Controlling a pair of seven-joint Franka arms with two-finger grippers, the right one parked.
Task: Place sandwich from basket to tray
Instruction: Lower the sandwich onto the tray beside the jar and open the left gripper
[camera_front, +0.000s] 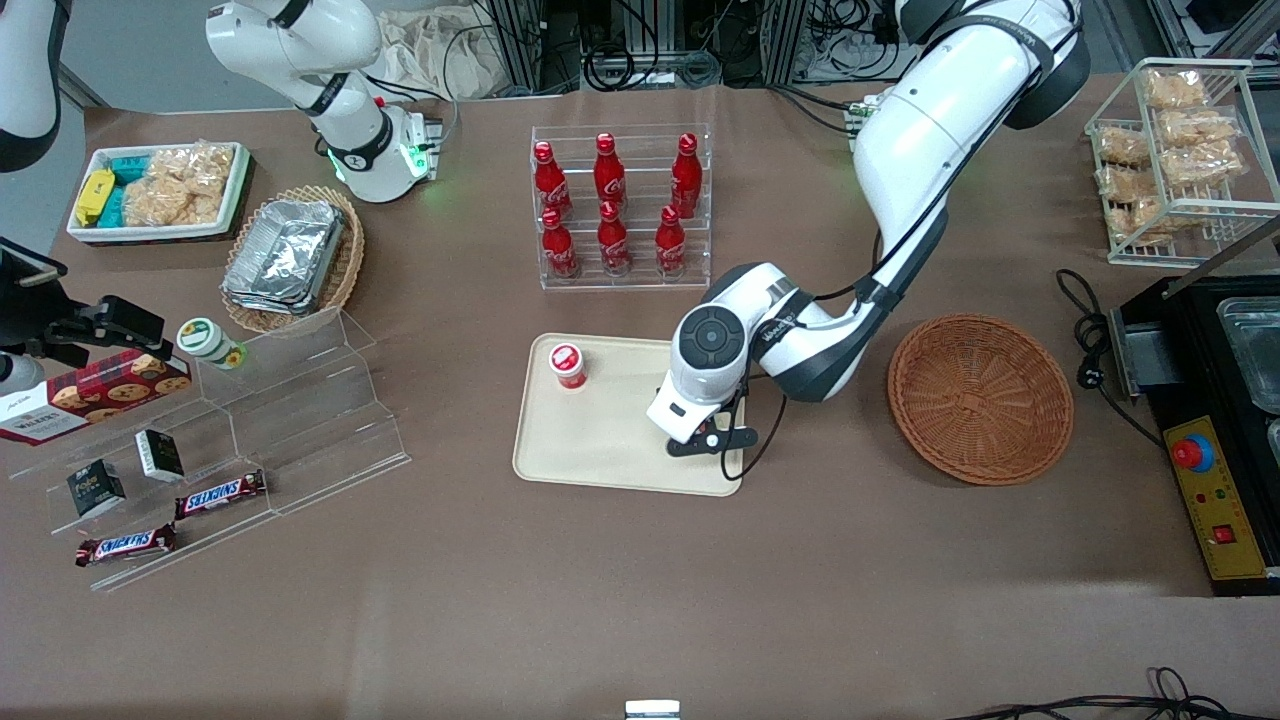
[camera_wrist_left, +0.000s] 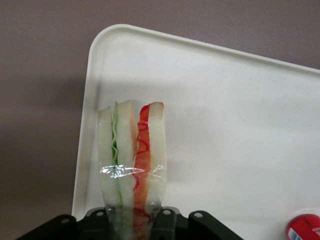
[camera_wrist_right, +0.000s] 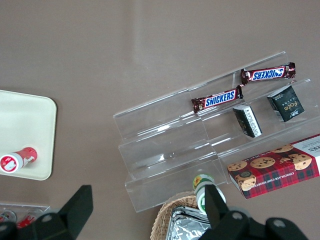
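My left gripper (camera_front: 703, 437) hangs over the cream tray (camera_front: 600, 450), at the tray corner nearest the front camera on the basket's end. It is shut on the sandwich (camera_wrist_left: 132, 150), a clear-wrapped wedge of white bread with green and orange-red layers. In the left wrist view the sandwich sticks out from between the fingers (camera_wrist_left: 161, 220) above the tray (camera_wrist_left: 225, 115). Whether it touches the tray I cannot tell. The front view hides the sandwich under the wrist. The reddish-brown wicker basket (camera_front: 980, 398) stands beside the tray, toward the working arm's end, with nothing in it.
A small red-and-white-capped bottle (camera_front: 568, 365) stands on the tray. A clear rack of red cola bottles (camera_front: 620, 205) stands farther from the front camera. Toward the parked arm's end are an acrylic stepped stand (camera_front: 250, 420) and a paler foil-container basket (camera_front: 295, 255). A black appliance (camera_front: 1220, 400) sits beside the basket.
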